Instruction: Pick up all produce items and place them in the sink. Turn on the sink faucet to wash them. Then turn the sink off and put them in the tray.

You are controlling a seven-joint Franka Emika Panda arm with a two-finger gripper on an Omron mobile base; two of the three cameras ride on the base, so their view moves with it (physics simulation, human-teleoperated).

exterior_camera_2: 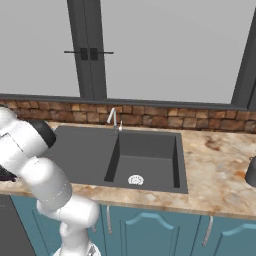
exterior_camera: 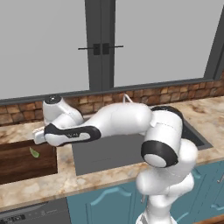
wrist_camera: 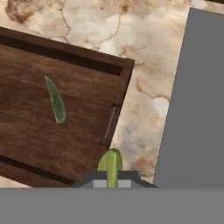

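The dark brown wooden tray [wrist_camera: 126,77] lies on the counter left of the sink [wrist_camera: 192,109]. One slender green produce item [wrist_camera: 56,101] rests flat on the tray floor, seen also as a green speck [exterior_camera: 34,152]. My gripper [wrist_camera: 112,180] is shut on the second produce item [wrist_camera: 112,162], a yellow-green stalk sticking up between the finger tips above the tray's near right corner. In the left base view the gripper [exterior_camera: 39,136] hangs over the tray's [exterior_camera: 19,165] right end. The sink [exterior_camera_2: 80,150] shows its basin with the white drain [exterior_camera_2: 136,180] and the silver sink faucet [exterior_camera_2: 114,119].
Beige marble counter [wrist_camera: 144,127] separates tray and sink. A brick backsplash [exterior_camera_2: 150,120] and a large window run behind. Teal cabinet doors [exterior_camera_2: 150,230] sit below. A dark object [exterior_camera_2: 251,172] stands at the counter's far right edge.
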